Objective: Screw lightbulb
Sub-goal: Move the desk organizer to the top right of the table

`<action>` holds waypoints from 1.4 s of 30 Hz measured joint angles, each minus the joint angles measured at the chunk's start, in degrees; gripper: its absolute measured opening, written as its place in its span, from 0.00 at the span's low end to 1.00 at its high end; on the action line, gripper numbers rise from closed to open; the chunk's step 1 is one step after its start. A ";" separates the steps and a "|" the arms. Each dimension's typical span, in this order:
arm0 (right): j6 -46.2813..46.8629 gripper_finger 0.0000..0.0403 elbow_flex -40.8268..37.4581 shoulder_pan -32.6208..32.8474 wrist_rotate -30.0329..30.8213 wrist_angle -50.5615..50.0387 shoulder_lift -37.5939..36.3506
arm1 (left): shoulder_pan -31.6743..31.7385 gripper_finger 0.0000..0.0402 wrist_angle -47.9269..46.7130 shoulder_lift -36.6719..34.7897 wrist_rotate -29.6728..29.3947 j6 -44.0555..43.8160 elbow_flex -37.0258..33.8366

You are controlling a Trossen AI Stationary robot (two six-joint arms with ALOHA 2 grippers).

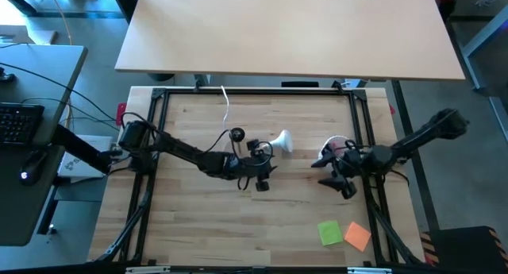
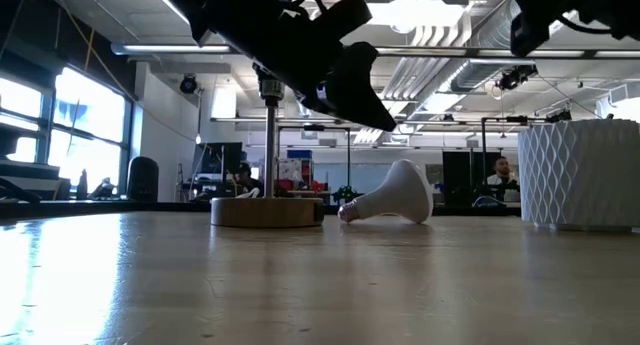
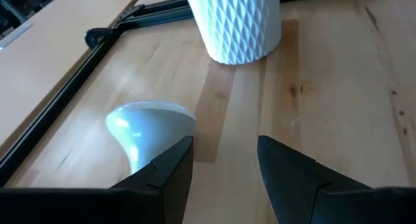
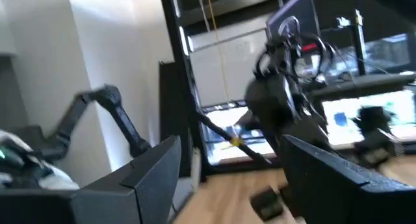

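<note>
Left gripper [image 1: 266, 177] hangs above the middle of the tabletop [image 1: 198, 226], fingers [image 3: 292, 178] parted and empty; in its wrist view the gap between them shows bare wood, with the lightbulb [image 3: 146, 130] just beside one finger and not gripped. Right gripper [image 1: 340, 184] hovers toward the right edge of the tabletop, its fingers spread wide with nothing between them.

On the near right corner of the tabletop lie a green sticky note [image 1: 330, 233] and an orange sticky note [image 1: 358, 236], side by side.

Farther in, the lightbulb [image 1: 282, 140] lies on its side on the wood, just past the left gripper, its round head toward the right edge and its narrow screw end toward the lamp base [image 2: 267, 211]. The low view shows it resting flat, the screw end close to the round wooden base, from which a socket post [image 2: 269, 135] stands upright. A white cord [image 1: 226, 107] runs from the base toward the far edge.

Right of the bulb, near the right gripper, stands a white patterned cup [image 2: 580, 175] holding pink items [image 1: 343, 144].
</note>
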 joint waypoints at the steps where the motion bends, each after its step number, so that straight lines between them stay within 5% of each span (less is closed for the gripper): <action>1: 0.92 0.64 1.26 0.00 -0.24 0.14 1.39 | -0.25 0.41 -0.22 0.00 0.00 -0.01 0.00; 7: 4.33 0.64 10.17 -0.13 0.67 -3.14 7.33 | -1.28 0.41 -0.41 0.00 -0.11 -0.10 0.00; 10: 4.12 0.64 16.99 -0.33 3.38 -14.46 8.43 | -1.61 0.41 -0.33 0.00 -0.15 -1.10 0.00; 12: 1.46 0.64 23.93 0.35 4.61 -30.29 8.21 | -1.85 0.41 -0.37 0.00 -0.04 -2.10 0.00; 14: 2.95 0.64 32.97 2.15 12.24 -53.35 8.61 | -2.20 0.41 -0.22 0.00 0.14 -2.68 -0.23; 18: 21.95 0.64 51.00 4.18 23.90 -99.34 12.72 | -3.27 0.41 -0.12 0.00 0.20 -2.71 -1.15; 21: 35.99 0.64 58.88 4.29 22.19 -122.94 15.53 | -3.68 0.41 0.09 0.00 0.22 -2.92 -1.64; 24: 42.22 0.64 60.86 2.87 14.61 -136.28 16.48 | -4.05 0.41 0.13 0.00 -0.13 -3.15 -1.79; 29: 44.49 0.64 56.13 -2.00 8.26 -142.01 15.81 | -4.49 0.41 0.75 0.00 -0.23 -3.01 -1.79; 42: 36.97 0.60 44.19 -11.35 4.17 -134.50 15.78 | -4.50 0.41 1.45 0.00 -0.26 -2.12 -1.79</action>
